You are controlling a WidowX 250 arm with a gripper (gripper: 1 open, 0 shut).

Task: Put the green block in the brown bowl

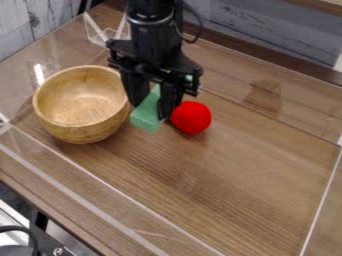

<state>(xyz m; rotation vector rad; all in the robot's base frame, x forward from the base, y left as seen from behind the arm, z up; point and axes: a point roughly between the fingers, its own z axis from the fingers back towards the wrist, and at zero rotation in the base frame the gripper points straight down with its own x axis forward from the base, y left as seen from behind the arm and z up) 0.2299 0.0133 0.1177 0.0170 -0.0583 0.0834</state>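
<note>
My gripper [155, 98] points straight down and is shut on the green block [147, 115], a mint green bar hanging from the fingers just above the table. The block hangs just to the right of the brown bowl [82, 103], close to its rim, not over its hollow. The bowl is a round, light wooden one with nothing inside, standing at the left of the table. The upper part of the block is hidden between the black fingers.
A red round strawberry-like toy [191, 117] lies on the table right beside the block, on its right. A clear acrylic wall [80, 215] borders the table along the front and left. A clear stand [96, 35] sits at the back left.
</note>
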